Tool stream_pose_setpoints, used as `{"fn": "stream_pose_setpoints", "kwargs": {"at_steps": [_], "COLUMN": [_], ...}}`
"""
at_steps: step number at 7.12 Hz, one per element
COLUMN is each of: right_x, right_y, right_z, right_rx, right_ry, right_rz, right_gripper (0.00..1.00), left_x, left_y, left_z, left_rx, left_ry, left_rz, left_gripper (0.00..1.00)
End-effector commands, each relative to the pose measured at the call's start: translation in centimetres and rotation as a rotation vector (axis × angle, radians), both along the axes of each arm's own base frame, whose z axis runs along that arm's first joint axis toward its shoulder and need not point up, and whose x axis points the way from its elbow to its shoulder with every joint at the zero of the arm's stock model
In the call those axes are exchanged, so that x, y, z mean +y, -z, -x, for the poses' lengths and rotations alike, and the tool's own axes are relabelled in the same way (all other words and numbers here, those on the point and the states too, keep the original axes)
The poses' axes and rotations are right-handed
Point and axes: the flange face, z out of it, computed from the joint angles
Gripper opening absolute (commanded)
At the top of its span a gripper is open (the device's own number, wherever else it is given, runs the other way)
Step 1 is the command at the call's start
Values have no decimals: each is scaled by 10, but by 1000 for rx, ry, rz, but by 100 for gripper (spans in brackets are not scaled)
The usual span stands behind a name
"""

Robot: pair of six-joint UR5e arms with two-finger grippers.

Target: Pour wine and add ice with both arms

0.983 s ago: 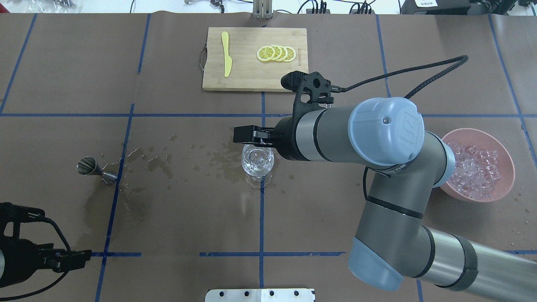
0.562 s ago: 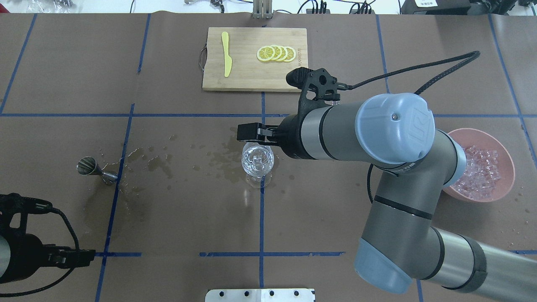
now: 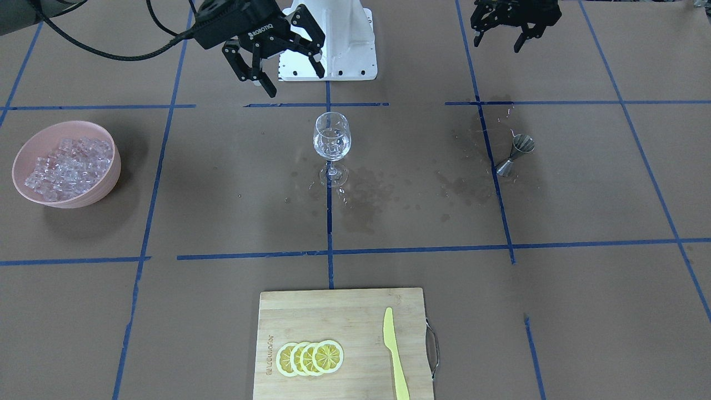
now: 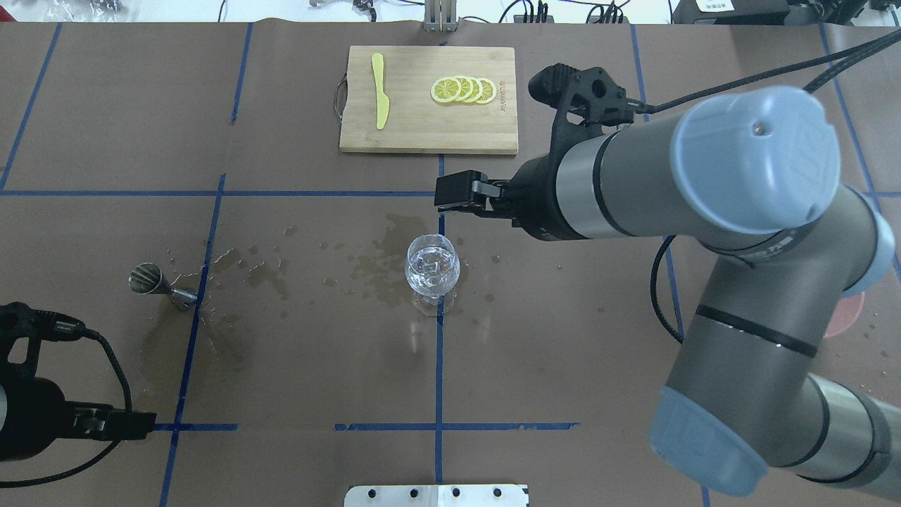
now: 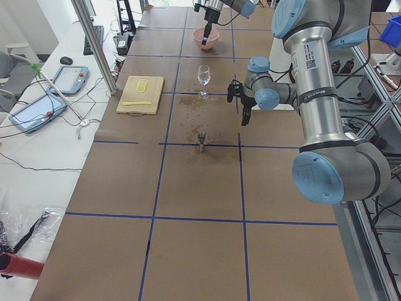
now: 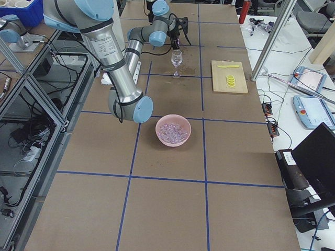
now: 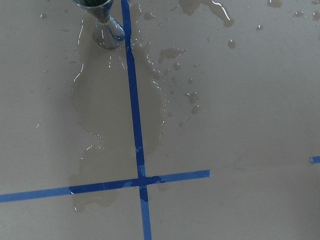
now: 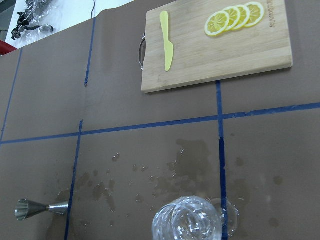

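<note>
Now the right arm (image 4: 633,183) has left the glass (image 4: 433,266).

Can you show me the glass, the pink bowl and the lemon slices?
glass (image 3: 332,139): front-facing view, on its bowl.
pink bowl (image 3: 103,186): front-facing view, on its outer wall.
lemon slices (image 3: 309,358): front-facing view, on a middle slice.
</note>
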Motion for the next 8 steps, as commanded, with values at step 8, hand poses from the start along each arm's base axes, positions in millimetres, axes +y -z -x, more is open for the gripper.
{"fn": "stream_pose_setpoints", "kwargs": {"at_steps": [8], "right_x": [-83], "right_y": [-150], "right_z": [-126], "right_rx": [348], "right_ry": [75], "right_rz": [-20], "right_gripper": [100], "left_x": [-235], "left_y": [80], "left_z": [145], "left_rx": [-159], "left_ry": [22], "left_rz": [-317], "left_gripper": [100]}}
